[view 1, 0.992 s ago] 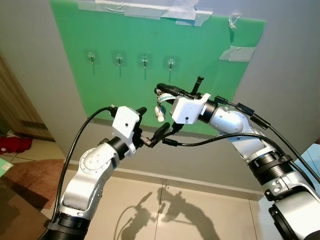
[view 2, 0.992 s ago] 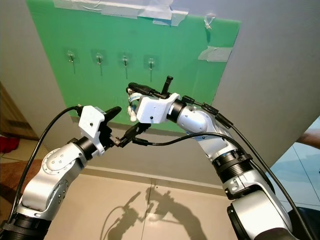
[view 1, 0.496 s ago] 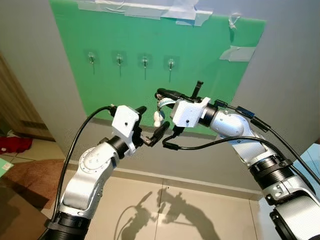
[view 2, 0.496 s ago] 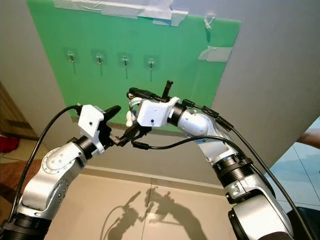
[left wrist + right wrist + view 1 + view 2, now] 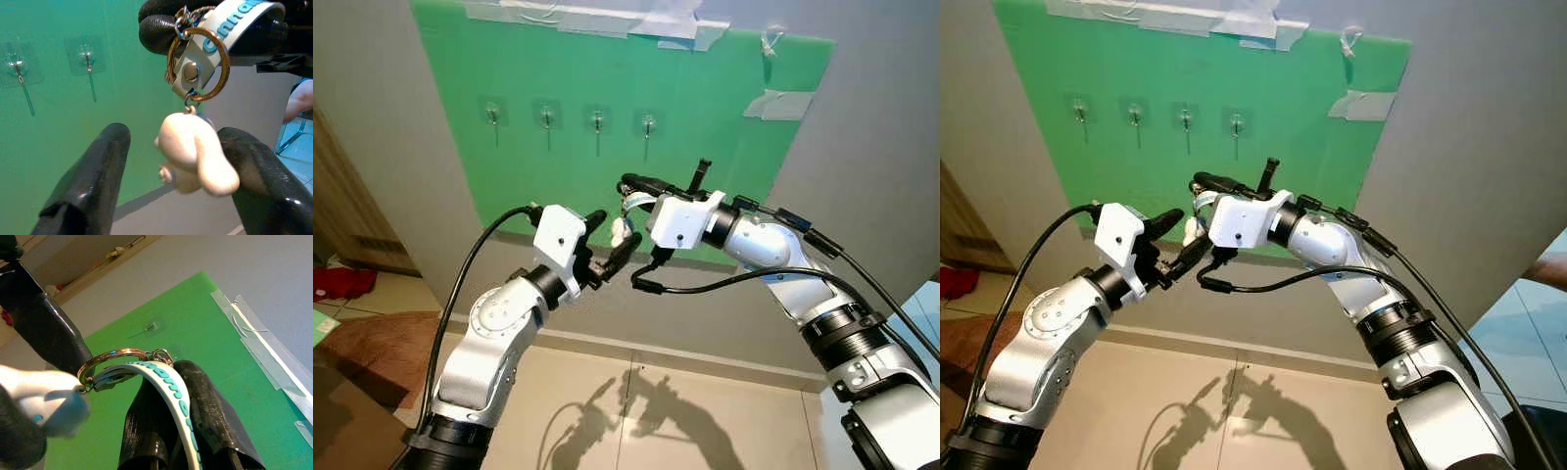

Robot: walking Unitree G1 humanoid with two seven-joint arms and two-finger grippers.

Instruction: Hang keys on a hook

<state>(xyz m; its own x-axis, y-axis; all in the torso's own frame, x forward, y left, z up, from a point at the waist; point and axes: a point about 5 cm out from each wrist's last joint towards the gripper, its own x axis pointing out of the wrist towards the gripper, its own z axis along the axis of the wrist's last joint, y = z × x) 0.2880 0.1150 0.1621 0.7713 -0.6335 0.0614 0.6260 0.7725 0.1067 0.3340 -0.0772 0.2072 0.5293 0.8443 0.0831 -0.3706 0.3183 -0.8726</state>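
Note:
A keychain hangs from my right gripper, which is shut on its white strap with teal letters. A brass ring links the strap to a cream figurine charm. My left gripper is open just below, its two black fingers on either side of the charm; the charm rests against one finger. Both grippers are in front of the lower part of a green board. A row of several clear stick-on hooks sits higher on the board, above and left of the grippers.
The green board is taped to a grey wall. Below is a tiled floor, with a brown mat and a red item at the left. A person's hand shows at the right edge.
My left gripper has stayed at about the same height, and its open fingers now flank the charm. The right gripper dropped slightly with the keychain, then held still.

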